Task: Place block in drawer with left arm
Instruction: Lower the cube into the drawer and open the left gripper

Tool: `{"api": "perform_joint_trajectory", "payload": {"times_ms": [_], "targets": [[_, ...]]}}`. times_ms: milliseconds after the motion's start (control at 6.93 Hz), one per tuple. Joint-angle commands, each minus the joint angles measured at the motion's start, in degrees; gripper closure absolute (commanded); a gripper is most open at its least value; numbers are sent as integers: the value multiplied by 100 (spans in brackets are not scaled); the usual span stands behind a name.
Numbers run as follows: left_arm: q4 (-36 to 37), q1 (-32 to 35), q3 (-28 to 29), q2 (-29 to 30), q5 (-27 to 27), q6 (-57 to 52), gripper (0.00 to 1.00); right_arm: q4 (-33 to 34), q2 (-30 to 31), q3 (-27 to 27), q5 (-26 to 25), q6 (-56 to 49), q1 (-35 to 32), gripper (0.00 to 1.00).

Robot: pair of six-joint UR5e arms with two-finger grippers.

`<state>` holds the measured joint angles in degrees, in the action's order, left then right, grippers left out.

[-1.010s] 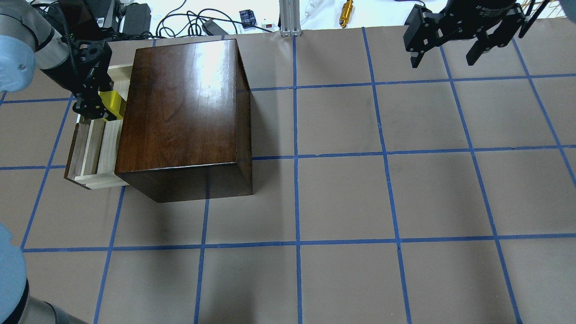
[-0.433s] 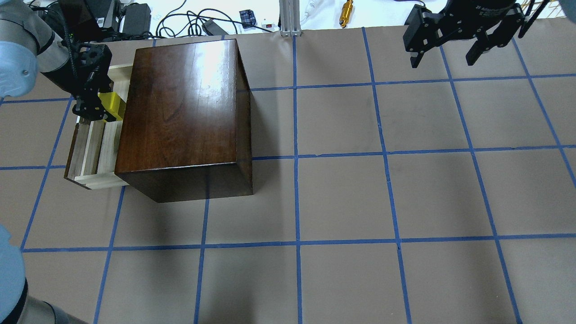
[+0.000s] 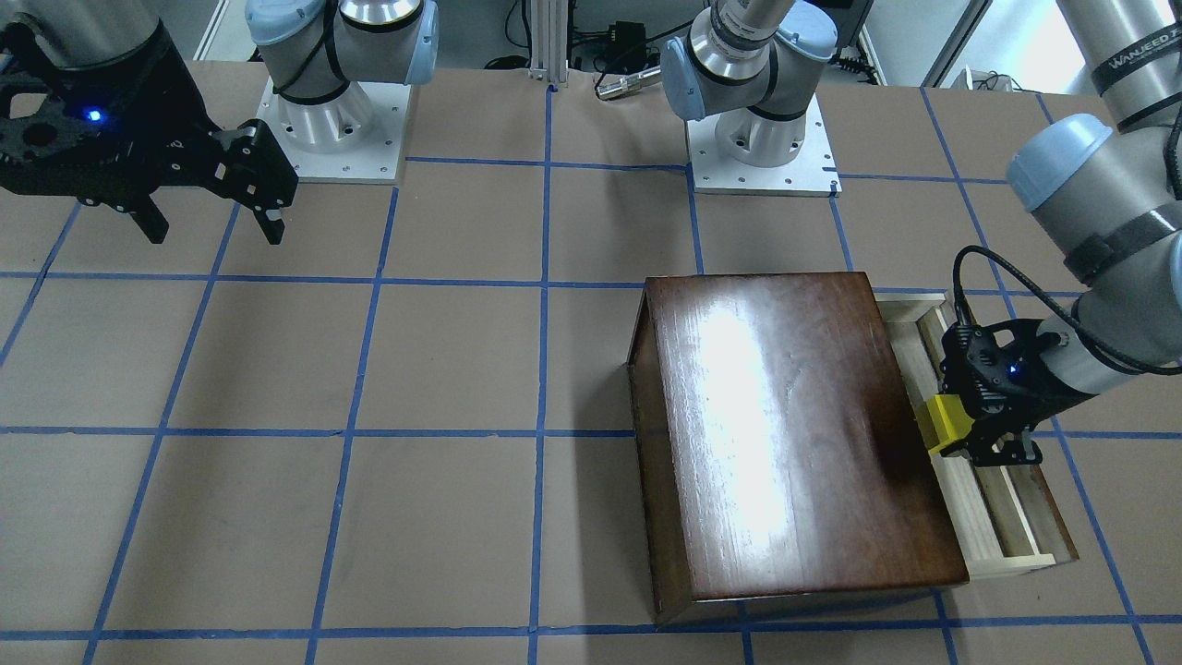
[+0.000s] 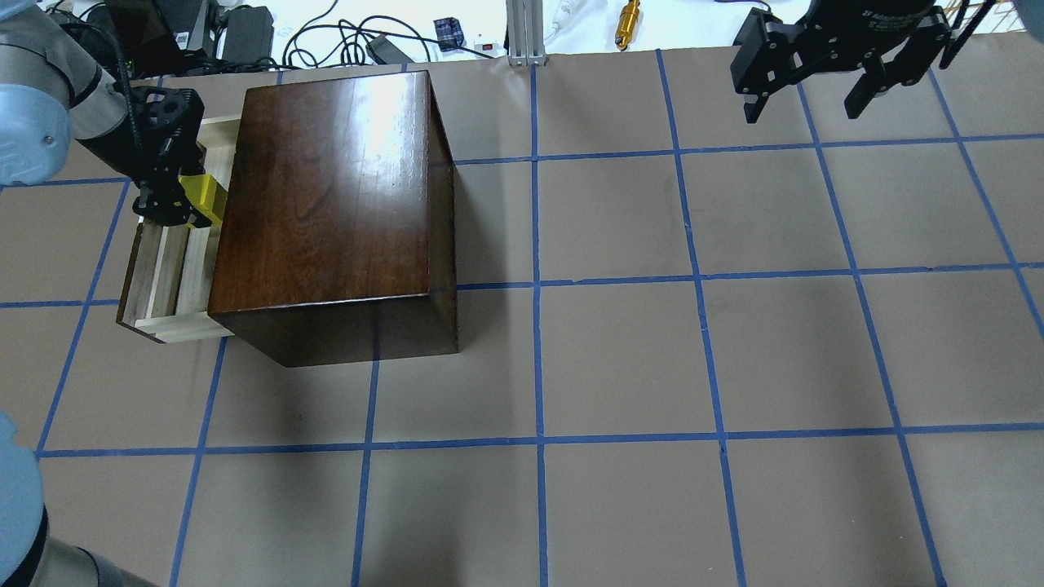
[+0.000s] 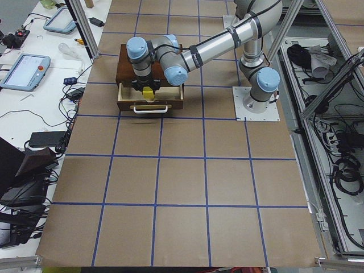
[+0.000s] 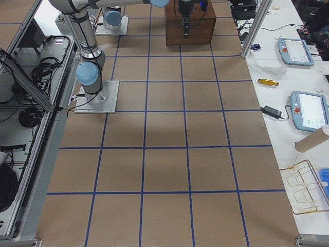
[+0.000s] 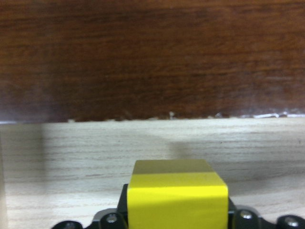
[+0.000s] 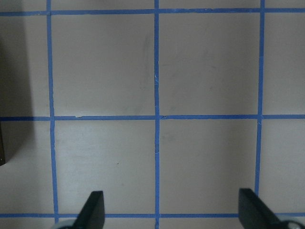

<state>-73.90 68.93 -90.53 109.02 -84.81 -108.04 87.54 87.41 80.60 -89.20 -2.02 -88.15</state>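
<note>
My left gripper [image 4: 178,204] is shut on the small yellow block [image 4: 204,198] and holds it over the pulled-out pale-wood drawer [image 4: 167,277], close to the dark brown box [image 4: 326,204]. The front-facing view shows the block [image 3: 942,423] in the left gripper [image 3: 981,439] above the drawer [image 3: 1002,517]. In the left wrist view the block [image 7: 177,195] hangs just above the drawer floor [image 7: 143,148], facing the box front [image 7: 152,57]. My right gripper [image 4: 807,102] is open and empty, high at the far right, over bare table in its wrist view [image 8: 174,214].
Blue tape lines grid the brown table [image 4: 620,359]. Cables and power supplies [image 4: 245,33] and a brass tool [image 4: 626,23] lie beyond the far edge. The arm bases [image 3: 762,139] stand at the robot side.
My left gripper with the yellow block has shifted slightly and sunk lower toward the drawer. The right arm has not moved.
</note>
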Motion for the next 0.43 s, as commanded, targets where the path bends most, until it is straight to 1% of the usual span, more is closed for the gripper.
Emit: {"api": "perform_joint_trajectory", "payload": {"times_ms": [0,144,289], "targets": [[34,-2,-70,-4,0,73,66,0,-5,0,-1,0,0,0],[43,-2,-87,-4,9,99,55,0,4,0,-1,0,0,0],[43,-2,-88,5,17,99,38,0,4,0,8,0,0,0]]}}
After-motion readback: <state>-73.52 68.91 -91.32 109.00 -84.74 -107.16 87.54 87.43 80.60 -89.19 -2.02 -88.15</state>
